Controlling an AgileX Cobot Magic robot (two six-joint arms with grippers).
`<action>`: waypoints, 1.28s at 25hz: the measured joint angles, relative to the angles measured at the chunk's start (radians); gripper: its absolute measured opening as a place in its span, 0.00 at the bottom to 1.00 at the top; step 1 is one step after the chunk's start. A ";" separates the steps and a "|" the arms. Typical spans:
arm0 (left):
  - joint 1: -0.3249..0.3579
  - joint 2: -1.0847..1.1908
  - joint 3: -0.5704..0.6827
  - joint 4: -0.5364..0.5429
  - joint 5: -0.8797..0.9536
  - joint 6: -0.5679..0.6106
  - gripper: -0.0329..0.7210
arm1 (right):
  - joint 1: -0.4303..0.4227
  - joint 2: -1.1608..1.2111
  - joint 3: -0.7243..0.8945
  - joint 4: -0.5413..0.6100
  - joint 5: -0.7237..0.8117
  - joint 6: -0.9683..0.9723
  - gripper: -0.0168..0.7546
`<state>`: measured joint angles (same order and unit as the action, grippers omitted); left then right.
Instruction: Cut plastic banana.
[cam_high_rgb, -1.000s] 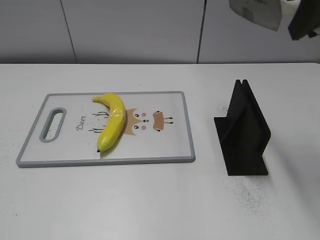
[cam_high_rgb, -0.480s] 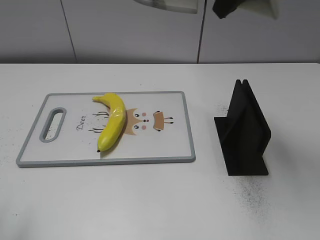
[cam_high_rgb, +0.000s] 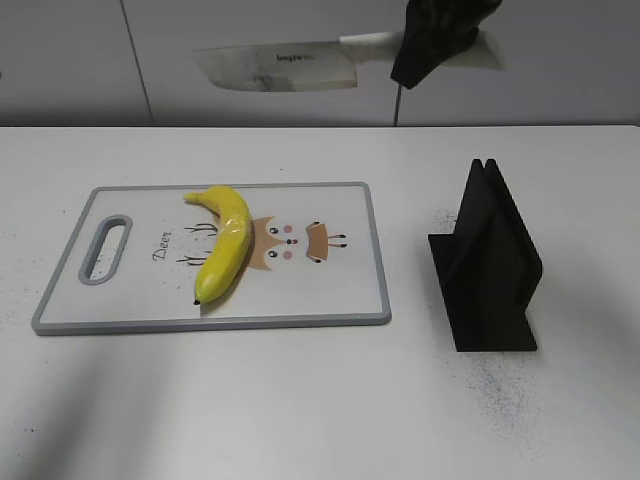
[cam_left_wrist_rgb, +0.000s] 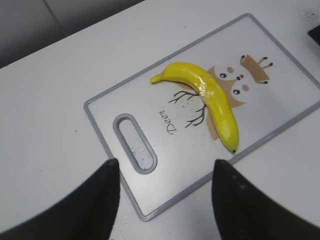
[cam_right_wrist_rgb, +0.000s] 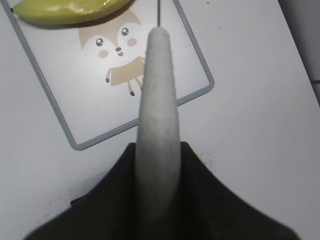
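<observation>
The plastic banana (cam_high_rgb: 225, 250) lies across the middle of a white cutting board (cam_high_rgb: 330, 290) with a grey rim and a deer drawing. My right gripper (cam_high_rgb: 440, 40) is shut on the pale handle of a white knife (cam_high_rgb: 275, 68), held high above the board's far edge, blade pointing left. In the right wrist view the knife handle (cam_right_wrist_rgb: 157, 100) runs out from the gripper (cam_right_wrist_rgb: 157, 150) toward the board (cam_right_wrist_rgb: 90, 100) and banana (cam_right_wrist_rgb: 70, 10). My left gripper (cam_left_wrist_rgb: 165, 170) is open and empty above the board's handle-side corner (cam_left_wrist_rgb: 180, 150), near the banana (cam_left_wrist_rgb: 210, 97).
A black knife stand (cam_high_rgb: 490, 265) stands upright on the white table, right of the board. The board has an oval handle slot (cam_high_rgb: 105, 250) at its left end. A grey wall runs behind the table.
The right gripper with the knife has moved left and down along the top of the exterior view; the whole blade now shows. Banana, board and stand have not moved.
</observation>
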<state>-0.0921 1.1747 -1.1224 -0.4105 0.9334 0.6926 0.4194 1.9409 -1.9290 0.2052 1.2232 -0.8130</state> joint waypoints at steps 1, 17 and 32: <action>0.000 0.039 -0.046 -0.018 0.023 0.034 0.78 | 0.000 0.010 0.000 0.009 0.000 -0.032 0.23; -0.168 0.486 -0.434 -0.042 0.199 0.513 0.79 | 0.000 0.139 -0.017 0.262 -0.002 -0.497 0.23; -0.170 0.593 -0.439 -0.052 0.150 0.527 0.13 | 0.000 0.139 -0.018 0.303 -0.040 -0.520 0.23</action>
<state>-0.2624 1.7680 -1.5609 -0.4621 1.0830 1.2196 0.4193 2.0794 -1.9466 0.5080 1.1829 -1.3335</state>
